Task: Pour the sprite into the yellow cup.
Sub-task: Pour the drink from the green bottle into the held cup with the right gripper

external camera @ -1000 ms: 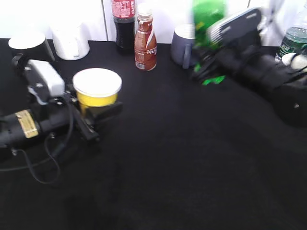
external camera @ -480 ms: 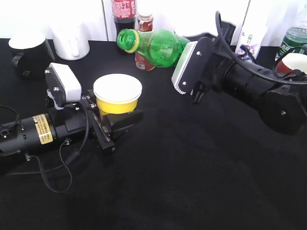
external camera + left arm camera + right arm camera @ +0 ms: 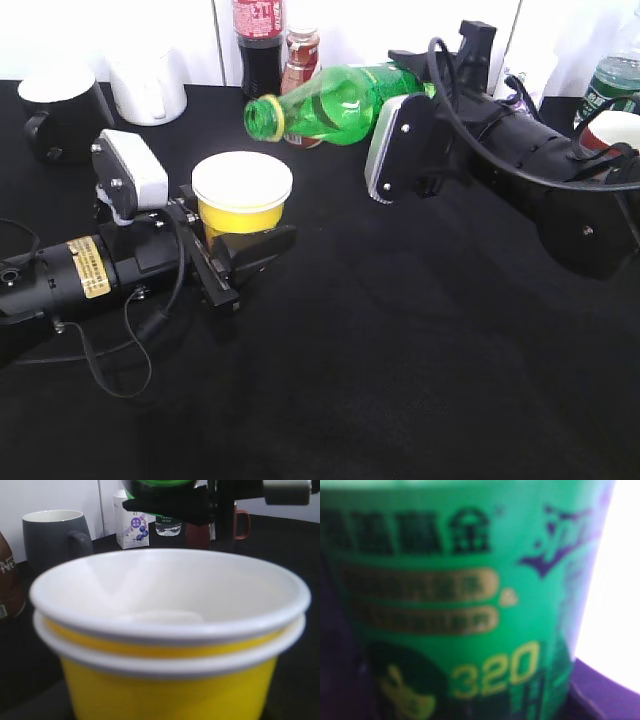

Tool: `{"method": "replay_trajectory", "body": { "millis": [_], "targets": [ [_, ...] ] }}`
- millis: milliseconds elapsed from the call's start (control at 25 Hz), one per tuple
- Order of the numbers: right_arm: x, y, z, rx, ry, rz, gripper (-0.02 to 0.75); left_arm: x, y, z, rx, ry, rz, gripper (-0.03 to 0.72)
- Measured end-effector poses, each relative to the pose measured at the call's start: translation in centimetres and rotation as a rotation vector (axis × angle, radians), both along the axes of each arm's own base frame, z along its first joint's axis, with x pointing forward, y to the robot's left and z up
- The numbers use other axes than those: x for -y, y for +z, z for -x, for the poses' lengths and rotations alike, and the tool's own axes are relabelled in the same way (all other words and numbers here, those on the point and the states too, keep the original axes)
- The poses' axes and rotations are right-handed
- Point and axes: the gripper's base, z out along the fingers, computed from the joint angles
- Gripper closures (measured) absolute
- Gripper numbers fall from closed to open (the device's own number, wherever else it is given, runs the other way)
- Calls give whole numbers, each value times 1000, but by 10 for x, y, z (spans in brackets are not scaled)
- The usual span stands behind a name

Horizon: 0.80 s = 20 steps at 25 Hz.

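The sprite (image 3: 335,104) is a bright green bottle held nearly level by my right gripper (image 3: 425,130), which is shut on its body. Its open mouth points left and slightly down, above and just right of the yellow cup (image 3: 242,198). Its label fills the right wrist view (image 3: 460,605). My left gripper (image 3: 235,255) is shut on the yellow cup and holds it upright above the black table. The cup fills the left wrist view (image 3: 170,645); its white inside looks empty. No liquid shows leaving the bottle.
A cola bottle (image 3: 257,40) and a brown drink bottle (image 3: 300,55) stand at the back. A white jug (image 3: 148,85) and a black pot (image 3: 60,110) stand back left. A clear bottle (image 3: 612,80) is at the far right. A grey mug (image 3: 52,540) shows behind the cup.
The right gripper brought the sprite from upright at the back down to a near-level tilt over the cup. The left gripper moved the yellow cup slightly right, then held still.
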Motion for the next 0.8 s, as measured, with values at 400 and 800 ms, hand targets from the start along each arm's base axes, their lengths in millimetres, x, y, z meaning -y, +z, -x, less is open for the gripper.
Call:
{"method": "replay_trajectory", "body": {
  "millis": [400,800],
  "targets": [
    [1,3,0,93,-10,108,310,-1,-2,0,-14,7,-21,251],
    [3,4,-1,123,-38,136,310,0,-3,0,-16,2,-28,252]
  ]
}}
